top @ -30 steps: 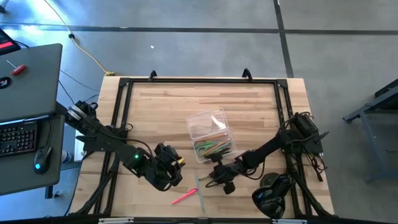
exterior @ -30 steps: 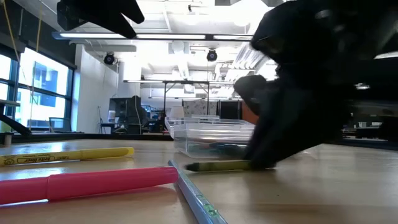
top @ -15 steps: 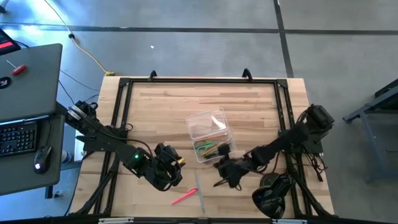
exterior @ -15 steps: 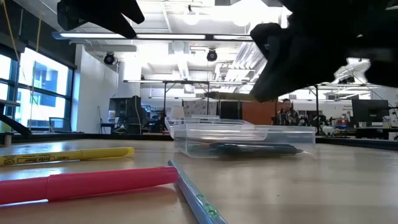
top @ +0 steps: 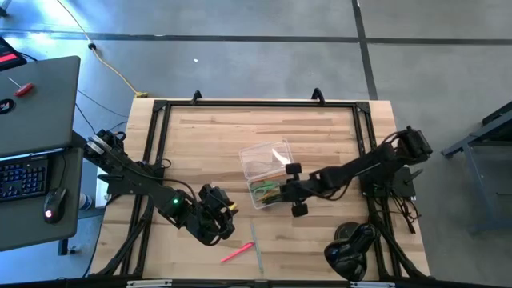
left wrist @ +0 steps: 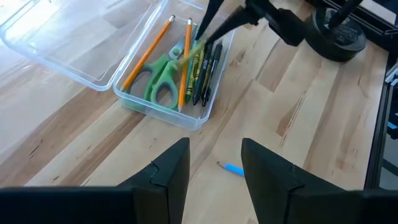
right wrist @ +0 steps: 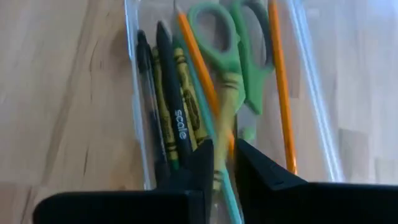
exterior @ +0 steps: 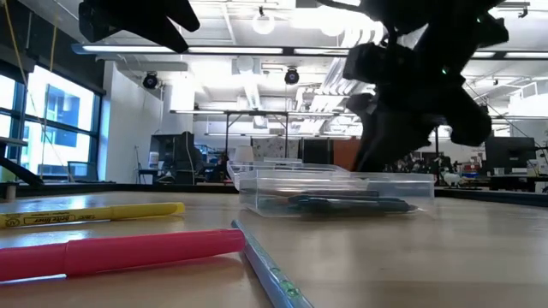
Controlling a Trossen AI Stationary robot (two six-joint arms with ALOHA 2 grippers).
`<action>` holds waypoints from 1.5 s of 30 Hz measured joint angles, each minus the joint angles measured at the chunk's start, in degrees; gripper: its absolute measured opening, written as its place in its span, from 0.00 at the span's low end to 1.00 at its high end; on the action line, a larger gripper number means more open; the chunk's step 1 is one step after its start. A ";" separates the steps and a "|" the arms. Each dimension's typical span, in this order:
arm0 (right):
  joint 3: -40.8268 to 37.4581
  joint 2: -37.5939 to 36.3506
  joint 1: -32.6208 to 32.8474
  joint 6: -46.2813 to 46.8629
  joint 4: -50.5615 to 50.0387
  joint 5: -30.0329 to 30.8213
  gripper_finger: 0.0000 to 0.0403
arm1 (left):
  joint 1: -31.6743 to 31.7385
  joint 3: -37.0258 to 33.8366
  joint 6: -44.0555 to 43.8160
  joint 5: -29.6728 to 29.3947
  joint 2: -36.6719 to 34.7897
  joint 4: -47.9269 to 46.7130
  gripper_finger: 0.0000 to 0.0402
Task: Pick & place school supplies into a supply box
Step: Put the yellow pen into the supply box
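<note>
The clear supply box stands mid-table and holds green scissors, orange pencils, black pens and crayons. My right gripper hangs over the box's near end, pointing steeply down. A yellow-green crayon shows blurred between its fingertips, and the gap is a little wider than the crayon. My left gripper waits open above the table, left of the box, holding nothing. A pink marker, a yellow highlighter and a light-blue pencil lie on the table. My right gripper has the crayon's near end between its two fingers, which come from above and slant down. The crayon points down into the box over the scissors. I cannot tell whether the fingers still touch it.
A bulky black object sits at the near right corner. A light-blue pencil lies beside the pink marker near the front edge. A black frame runs round the table top. Bare wood lies beyond the box.
My right gripper has picked the yellow-green crayon up off the table near the front edge. It has carried it up and toward the far edge until it is over the box's near end, tipping steeper on the way. The left arm has kept still.
</note>
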 joint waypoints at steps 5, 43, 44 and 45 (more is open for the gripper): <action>-0.48 -0.57 -0.20 -1.41 0.48 2.72 0.16 | 0.00 0.00 0.00 0.74 0.00 -0.02 0.44; -0.29 -2.54 -0.07 0.21 5.75 -3.19 0.20 | -11.03 -15.07 -20.96 -14.67 6.84 1.69 0.44; -0.29 -2.54 -0.07 0.21 5.91 -3.26 0.20 | -10.18 -14.87 -20.96 -14.26 7.71 2.72 0.44; -0.29 -2.54 -0.08 0.21 6.02 -3.26 0.20 | -9.39 -14.69 -20.97 -13.41 8.59 3.44 0.44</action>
